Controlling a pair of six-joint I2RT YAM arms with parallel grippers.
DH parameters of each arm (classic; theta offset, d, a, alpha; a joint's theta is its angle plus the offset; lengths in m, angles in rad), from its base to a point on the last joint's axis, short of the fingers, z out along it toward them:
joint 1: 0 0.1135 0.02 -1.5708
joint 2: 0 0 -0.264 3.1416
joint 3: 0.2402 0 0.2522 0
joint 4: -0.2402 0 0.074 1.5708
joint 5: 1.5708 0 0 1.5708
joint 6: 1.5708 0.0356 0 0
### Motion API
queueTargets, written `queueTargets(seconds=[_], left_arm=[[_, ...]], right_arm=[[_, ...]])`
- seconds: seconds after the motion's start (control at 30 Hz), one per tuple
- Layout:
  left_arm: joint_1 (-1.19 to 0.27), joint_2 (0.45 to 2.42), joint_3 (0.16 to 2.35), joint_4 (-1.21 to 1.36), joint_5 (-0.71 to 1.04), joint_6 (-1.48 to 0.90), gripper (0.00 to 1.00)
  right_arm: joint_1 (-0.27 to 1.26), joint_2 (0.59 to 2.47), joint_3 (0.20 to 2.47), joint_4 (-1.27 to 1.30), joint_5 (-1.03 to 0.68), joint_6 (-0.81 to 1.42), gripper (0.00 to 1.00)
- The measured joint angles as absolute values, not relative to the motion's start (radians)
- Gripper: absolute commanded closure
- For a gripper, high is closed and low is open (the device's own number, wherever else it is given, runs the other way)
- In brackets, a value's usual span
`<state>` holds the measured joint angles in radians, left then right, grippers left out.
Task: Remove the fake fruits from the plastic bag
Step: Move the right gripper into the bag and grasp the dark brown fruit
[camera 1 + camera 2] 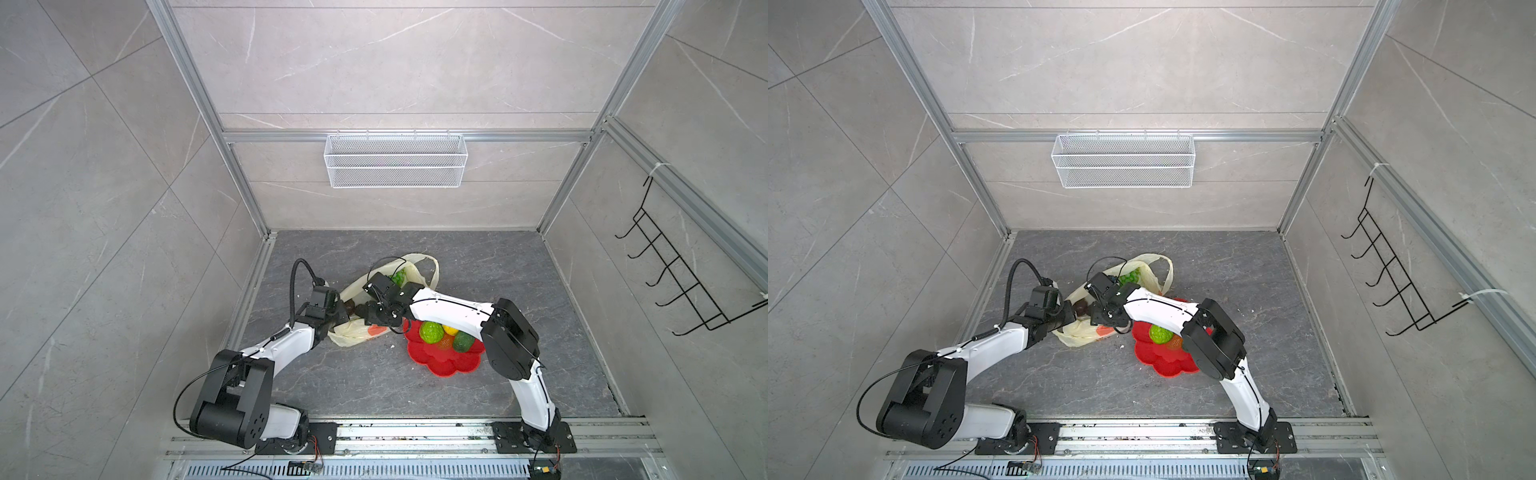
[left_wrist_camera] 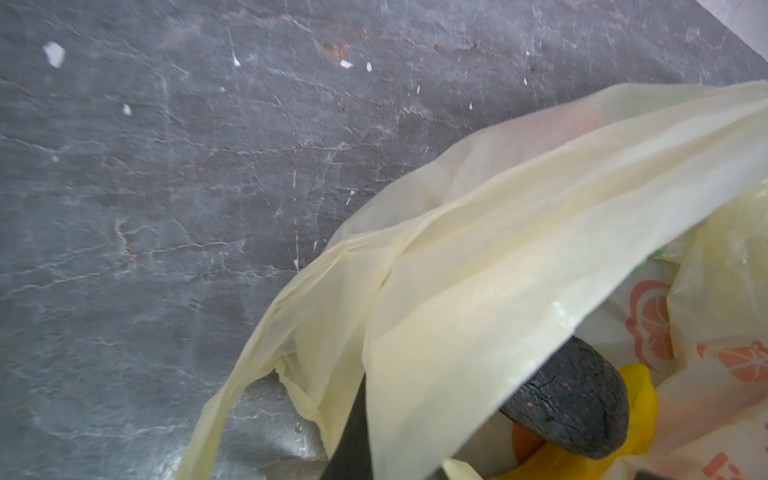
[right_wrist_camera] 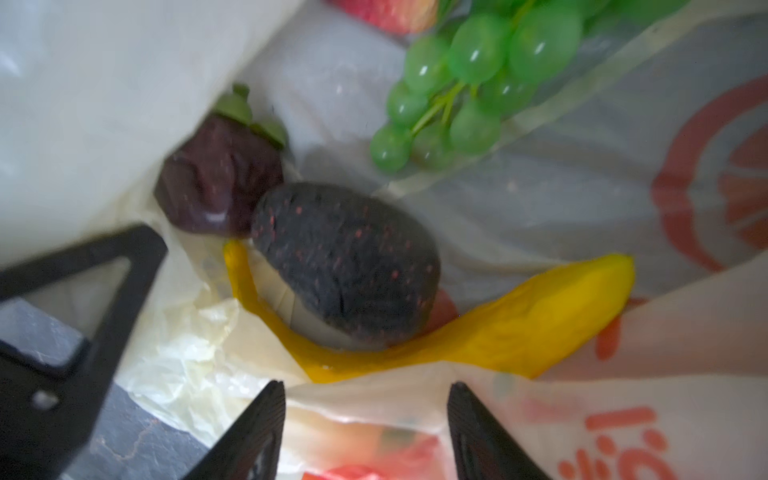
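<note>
lab test cell: aluminium frame (image 1: 270, 136), tiled walls (image 1: 374, 62), 2 rail-mounted arms (image 1: 286, 345) (image 1: 453, 311).

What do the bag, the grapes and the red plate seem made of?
The plastic bag: thin translucent film, softly creased, prints showing through; green grape bunch: glossy translucent plastic, bright highlights; red plate: probably moulded plastic or silicone, uniform colour, scalloped rim.

Your 2 arms bent inward, wrists close together. Your left gripper (image 1: 342, 311) was clamped tight, and your right gripper (image 3: 368, 392) tilted downward, jaws apart.
</note>
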<state>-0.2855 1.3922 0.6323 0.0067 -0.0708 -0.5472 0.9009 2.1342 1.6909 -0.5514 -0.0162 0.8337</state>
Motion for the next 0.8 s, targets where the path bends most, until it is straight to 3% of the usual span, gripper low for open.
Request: queueTargets(seconds=[0.37,0.8], left_arm=[[-0.285,1.394,0.633,0.009,-0.041,-0.546,0.92],[-0.285,1.394,0.633,0.009,-0.042,-0.544,0.92]], right_arm=[[0.880,2.216,1.810,-0.568,-0.019,0.836,0.31],[0.897,2.340,2.011,-0.725,0.049,0.741,0.23]])
